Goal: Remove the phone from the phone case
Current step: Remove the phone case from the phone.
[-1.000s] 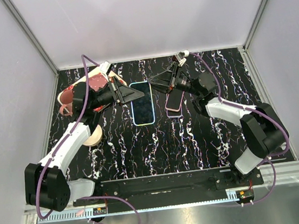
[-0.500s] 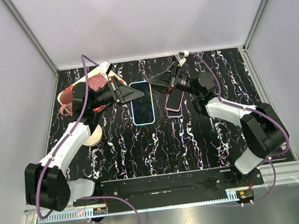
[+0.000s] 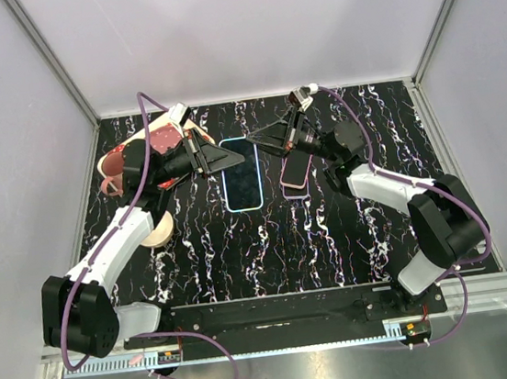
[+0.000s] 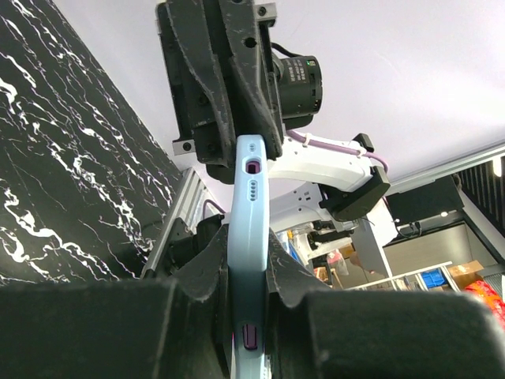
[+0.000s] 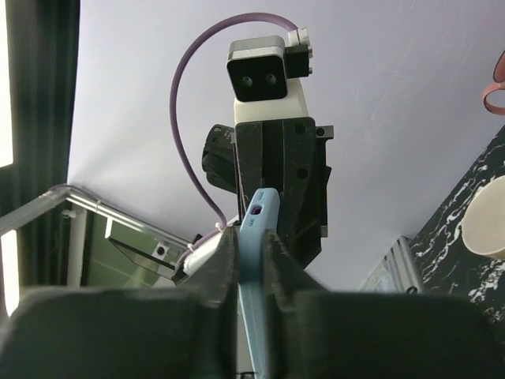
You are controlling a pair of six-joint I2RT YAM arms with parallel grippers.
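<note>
Light-blue rubbery plastic is all that either wrist camera shows of the case (image 4: 247,237), seen edge-on and pinched from both sides. The left gripper (image 3: 241,159) has its jaws closed down on the phone and case together, and the right gripper (image 3: 258,142) is clamped on the rim opposite, both at the far end of the case near the middle of the table (image 3: 333,235).

The main risk, as I read it, is that the left grip pinches phone and case together and only the right sits on the rim alone. Pulling the arms apart would then only stretch or twist the soft rim. If one corner pops free suddenly, the phone could slide out unsupported and drop onto the table. Pinching hard across the face could also lock the phone in instead of letting it peel loose. A soft rim may slip out of one pair of fingers too, leaving the whole thing hanging from the other.

As for what holds what: from above, the dark screen is framed all round by the blue rim, so the phone looks fully seated in the case. Just right of it lies a dark and pink slab (image 3: 296,173), flat on the table. At the far left are some pink things (image 3: 159,136); I cannot tell what they are or whether anything is in them.
</note>
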